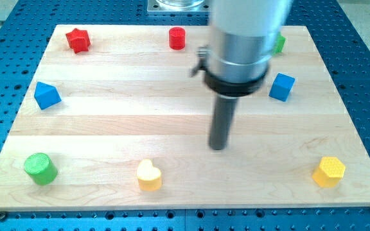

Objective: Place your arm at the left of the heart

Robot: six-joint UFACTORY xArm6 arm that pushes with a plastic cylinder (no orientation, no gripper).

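The yellow heart block [149,174] lies near the view's bottom edge of the wooden board [108,122], left of centre. My tip [218,146] is the lower end of the dark rod. It rests on the board to the right of the heart and a little higher in the view, apart from it. No block touches the tip.
A red star [78,40] and a red cylinder [176,38] sit at the top. A green block [279,43] is partly hidden behind the arm. A blue block [46,95] is at left, a blue cube [281,86] at right, a green cylinder [40,169] bottom left, a yellow hexagon [329,171] bottom right.
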